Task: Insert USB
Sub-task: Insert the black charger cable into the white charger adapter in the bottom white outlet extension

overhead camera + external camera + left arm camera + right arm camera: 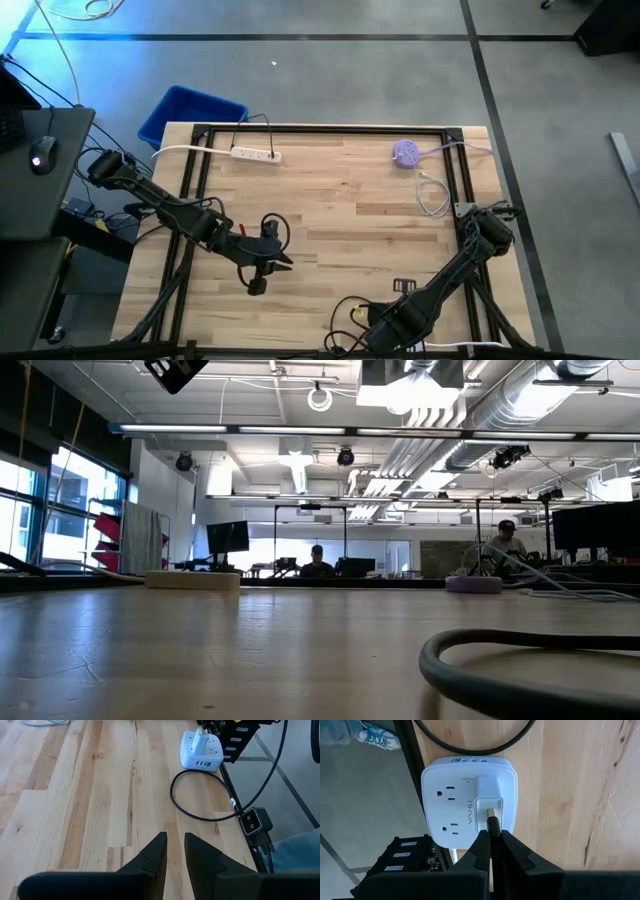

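Right wrist view: the right gripper (491, 836) pinches a dark USB plug (492, 824) at the port of a white charger (493, 802) seated on the white outlet cube (447, 800). Left gripper (175, 851), fingers narrowly parted and empty, hovers well apart from that cube.

Table (340, 215): we record pale wooden boards, visible grain, a smooth and faintly sheened finish. Table frame (320, 129): dark bars, metal by their look, matt.

Charging block (468, 802): we note white plastic, smooth, satin rather than glossy; the adapter (492, 795) plugged into it looks the same. USB plug (491, 822): light tip; we cannot tell its material.

Right gripper (491, 851) and left gripper (173, 856): we list both as black matt plastic.

Black cable (200, 795): smooth, rubbery, dull sheen. Power strip (255, 154): white plastic. Bin (190, 115): blue plastic. Floor (350, 80): grey, smooth, concrete-like.
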You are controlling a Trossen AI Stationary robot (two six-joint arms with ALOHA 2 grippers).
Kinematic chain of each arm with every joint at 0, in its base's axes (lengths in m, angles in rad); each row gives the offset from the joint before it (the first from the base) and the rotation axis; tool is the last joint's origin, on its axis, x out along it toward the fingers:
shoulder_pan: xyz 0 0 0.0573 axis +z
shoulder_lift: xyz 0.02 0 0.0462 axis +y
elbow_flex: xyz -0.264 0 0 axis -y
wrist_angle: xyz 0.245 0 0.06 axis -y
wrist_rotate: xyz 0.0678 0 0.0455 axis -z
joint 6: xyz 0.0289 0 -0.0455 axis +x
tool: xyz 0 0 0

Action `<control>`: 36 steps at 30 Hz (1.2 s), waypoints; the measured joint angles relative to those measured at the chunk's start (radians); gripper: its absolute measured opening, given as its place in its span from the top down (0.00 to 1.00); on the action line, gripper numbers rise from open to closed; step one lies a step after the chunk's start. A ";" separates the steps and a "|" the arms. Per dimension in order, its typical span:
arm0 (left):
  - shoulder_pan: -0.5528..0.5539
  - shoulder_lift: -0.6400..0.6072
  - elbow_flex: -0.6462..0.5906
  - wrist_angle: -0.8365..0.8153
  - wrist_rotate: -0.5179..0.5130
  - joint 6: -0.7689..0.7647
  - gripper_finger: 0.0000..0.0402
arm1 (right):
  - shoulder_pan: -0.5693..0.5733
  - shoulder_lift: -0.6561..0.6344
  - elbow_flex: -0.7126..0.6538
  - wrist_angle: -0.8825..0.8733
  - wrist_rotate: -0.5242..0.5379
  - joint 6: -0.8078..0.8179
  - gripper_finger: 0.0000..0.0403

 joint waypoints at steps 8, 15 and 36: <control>0.000 0.000 0.000 0.000 -0.008 0.000 0.88 | 0.000 0.002 0.000 0.005 -0.003 -0.018 1.00; 0.000 0.000 0.000 -0.001 -0.018 0.001 0.88 | -0.018 0.010 0.000 -0.005 -0.075 -0.039 1.00; 0.000 0.000 0.000 -0.005 -0.021 0.000 0.88 | -0.015 0.044 0.000 -0.020 -0.097 0.078 1.00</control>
